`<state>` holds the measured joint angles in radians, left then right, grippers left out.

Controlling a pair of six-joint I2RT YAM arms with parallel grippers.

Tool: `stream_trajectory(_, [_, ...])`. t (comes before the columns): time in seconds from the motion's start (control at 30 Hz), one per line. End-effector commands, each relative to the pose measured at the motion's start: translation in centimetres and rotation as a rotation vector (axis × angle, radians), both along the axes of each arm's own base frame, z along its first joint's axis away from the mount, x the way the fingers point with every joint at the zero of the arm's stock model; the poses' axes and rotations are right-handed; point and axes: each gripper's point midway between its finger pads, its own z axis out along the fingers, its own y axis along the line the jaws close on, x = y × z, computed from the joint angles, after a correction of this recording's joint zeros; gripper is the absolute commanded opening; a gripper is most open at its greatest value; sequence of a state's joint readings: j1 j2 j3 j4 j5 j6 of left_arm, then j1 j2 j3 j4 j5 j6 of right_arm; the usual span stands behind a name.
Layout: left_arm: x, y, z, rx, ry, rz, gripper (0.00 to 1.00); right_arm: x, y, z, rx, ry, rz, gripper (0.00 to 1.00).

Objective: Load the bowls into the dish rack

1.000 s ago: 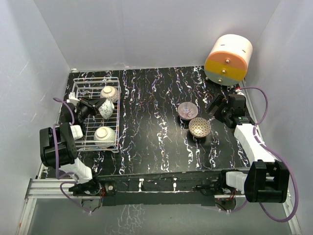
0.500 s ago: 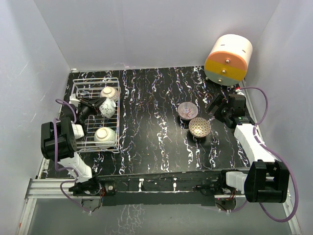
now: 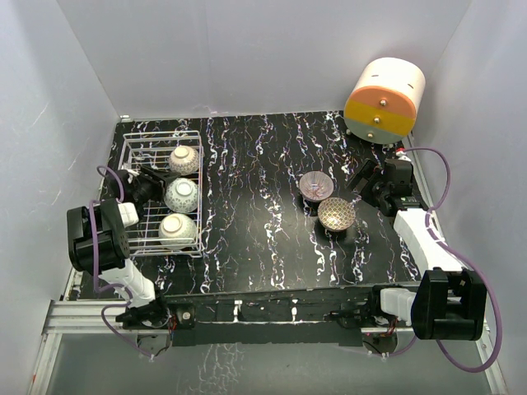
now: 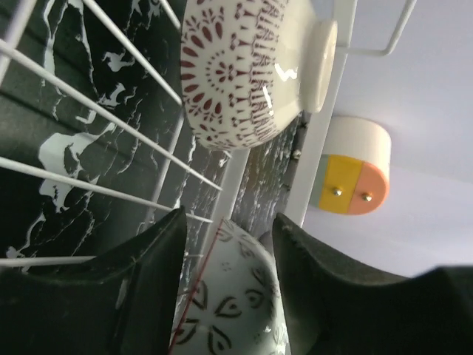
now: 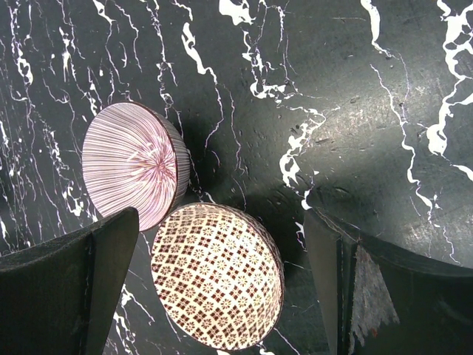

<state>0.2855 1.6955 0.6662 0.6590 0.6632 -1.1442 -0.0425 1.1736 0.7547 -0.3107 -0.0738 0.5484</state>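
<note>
The white wire dish rack (image 3: 140,148) stands at the left and holds three bowls. These are a far bowl (image 3: 184,158) with red patterning outside (image 4: 244,66), a middle bowl (image 3: 182,195) with a dark leaf pattern and a near white bowl (image 3: 176,229). My left gripper (image 3: 148,184) is open at the middle bowl's left side. That bowl's outside (image 4: 244,296) shows between its fingers (image 4: 229,229). A purple-grey bowl (image 3: 315,184) (image 5: 129,174) and a brown-gold bowl (image 3: 336,213) (image 5: 218,274) sit upright on the table. My right gripper (image 3: 363,177) is open and hovers over them (image 5: 220,255).
A large cream, orange and yellow cylinder (image 3: 384,99) stands at the back right and also shows in the left wrist view (image 4: 355,166). White walls close in the black marbled table (image 3: 255,239) on three sides.
The middle bowl went from tilted in my left gripper to lying flat in the rack. The left gripper opened and drew slightly back to the left. The right arm has not moved.
</note>
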Motion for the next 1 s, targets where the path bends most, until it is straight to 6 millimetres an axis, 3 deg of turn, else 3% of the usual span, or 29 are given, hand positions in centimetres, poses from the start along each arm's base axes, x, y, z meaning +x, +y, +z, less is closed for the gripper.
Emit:
stream_trajectory(0.0, [-3.2,-0.7,-4.7,-0.036,0.229,0.003,0.48,0.8,-0.6,0.7,-0.020,-0.048,-0.013,0.98])
stream_trajectory(0.2, [-2.6,-0.4,-3.9,-0.010,0.212,-0.001,0.49,0.8,-0.6,0.8,-0.020,-0.050,-0.013,0.98])
stream_trajectory(0.4, [-2.1,1.1,-2.4,0.146,0.245,-0.017,0.63,1.0,-0.5,1.0,-0.017,-0.055,-0.009,0.98])
stream_trajectory(0.77, [-3.0,2.9,-1.5,0.325,0.300,-0.053,0.71,1.0,-0.5,1.2,-0.017,-0.061,-0.007,0.98])
stream_trajectory(0.97, [-2.6,4.1,0.0,0.421,0.292,-0.059,0.76,1.0,-0.4,1.3,-0.015,-0.063,-0.004,0.98])
